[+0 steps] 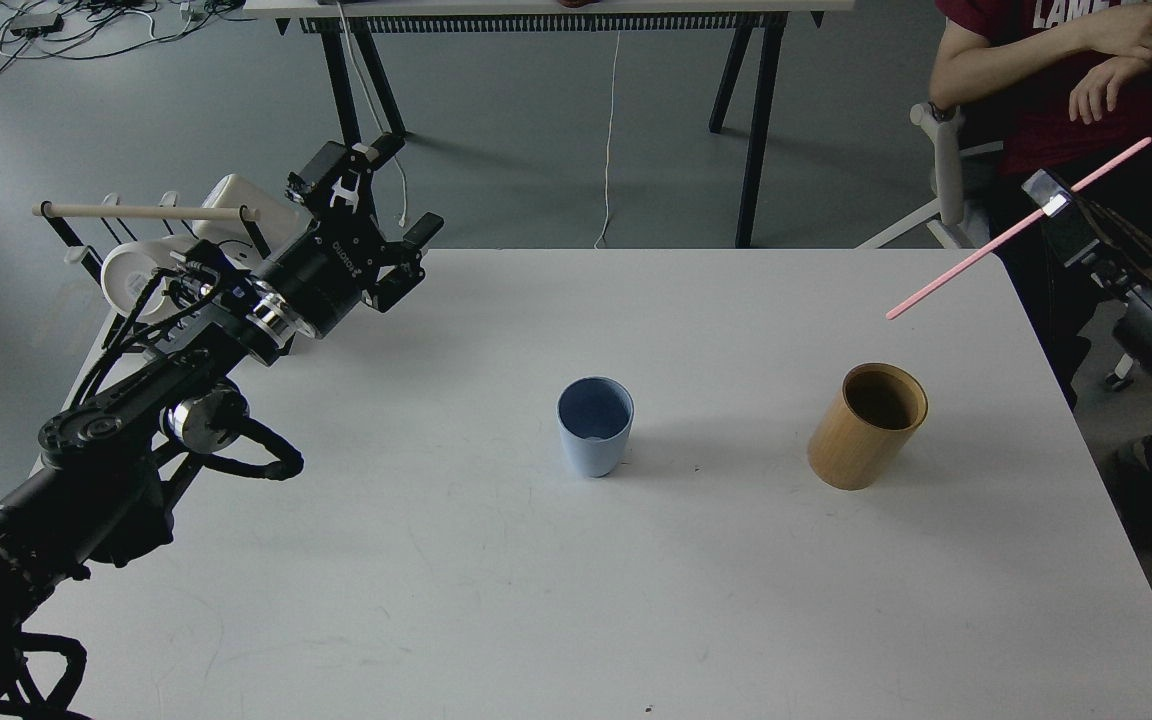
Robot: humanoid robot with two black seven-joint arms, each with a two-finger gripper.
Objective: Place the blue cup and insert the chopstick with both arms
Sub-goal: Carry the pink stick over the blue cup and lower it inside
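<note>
The blue cup (595, 425) stands upright and empty in the middle of the white table (576, 600). My right gripper (1058, 201) is shut on the pink chopstick (976, 260) and holds it slanted in the air, high above the table's right edge. The stick's lower tip hangs above and a little right of the tan wooden cup (867, 425). My left gripper (381, 190) is open and empty over the table's back left corner, far from the blue cup.
A rack with a pale wooden rod (141, 211) and a white mug (131, 275) stands behind my left arm. A seated person (1066, 80) is at the back right, close to my right gripper. A black-legged table (556, 10) stands behind.
</note>
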